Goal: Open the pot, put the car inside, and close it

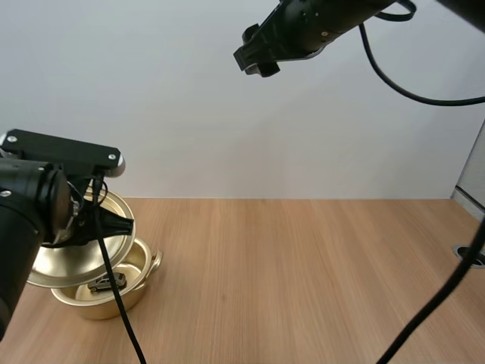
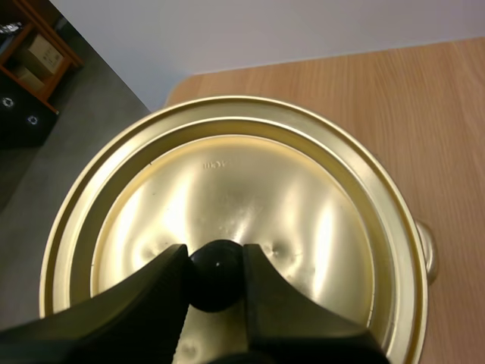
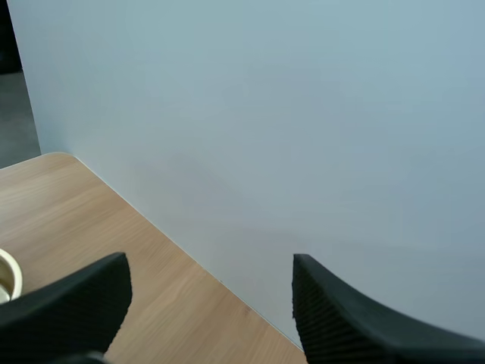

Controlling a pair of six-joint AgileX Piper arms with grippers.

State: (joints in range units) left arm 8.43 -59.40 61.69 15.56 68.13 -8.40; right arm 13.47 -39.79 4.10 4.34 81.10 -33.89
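Note:
A gold pot sits at the table's left, and a small dark toy car lies inside it. My left gripper is shut on the black knob of the gold lid. The lid hangs tilted just above the pot, covering most of its mouth. One pot handle pokes out past the lid's rim. My right gripper is raised high near the back wall, open with nothing between its fingers. In the high view the right arm's end hangs far above the table.
The wooden table stretches bare to the right of the pot. A round hole sits at its right edge. The table's left edge runs close beside the pot, with floor beyond it.

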